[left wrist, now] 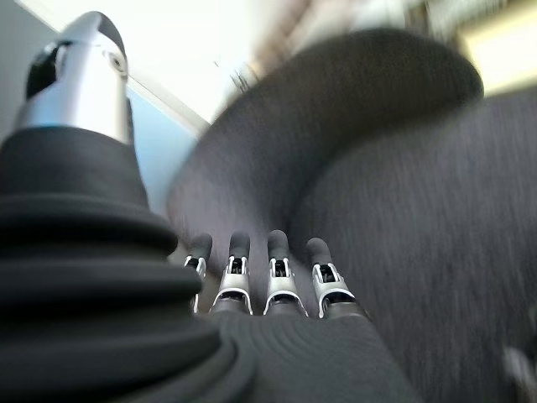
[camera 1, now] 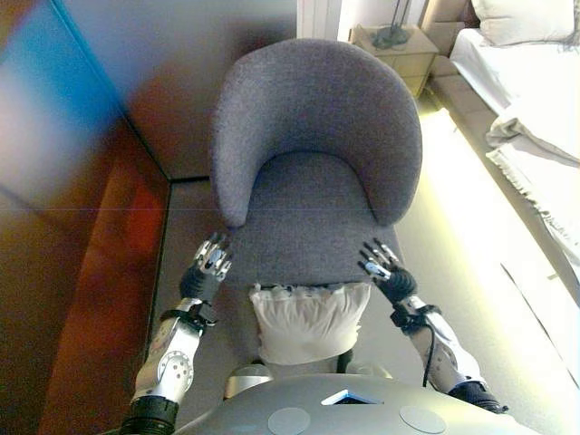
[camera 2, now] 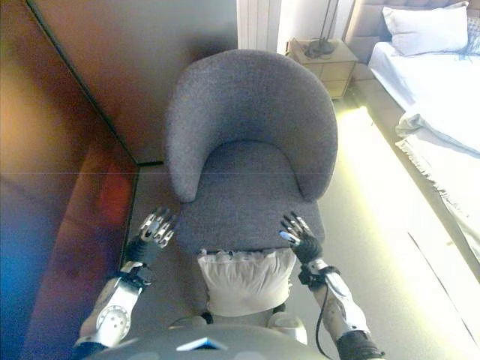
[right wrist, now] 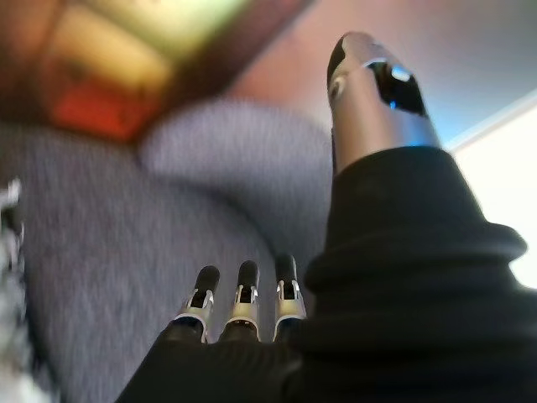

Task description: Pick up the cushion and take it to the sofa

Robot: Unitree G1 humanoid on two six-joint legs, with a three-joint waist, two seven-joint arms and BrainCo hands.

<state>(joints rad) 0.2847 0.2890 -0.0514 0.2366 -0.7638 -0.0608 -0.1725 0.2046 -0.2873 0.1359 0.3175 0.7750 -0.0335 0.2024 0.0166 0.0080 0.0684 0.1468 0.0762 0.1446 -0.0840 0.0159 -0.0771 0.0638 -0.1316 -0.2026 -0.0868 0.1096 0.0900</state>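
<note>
A white cushion with a frilled edge rests against the front edge of a grey upholstered armchair, close to my body. My left hand is open beside the chair seat's left front corner, left of the cushion and apart from it. My right hand is open at the seat's right front corner, right of the cushion and apart from it. In the left wrist view my straight fingers point at the chair's back. In the right wrist view my fingers are straight over the grey seat. Neither hand holds anything.
A dark glossy panel runs along the left. A bed with white bedding lies at the right, with a wooden nightstand behind the chair. Pale floor runs between chair and bed.
</note>
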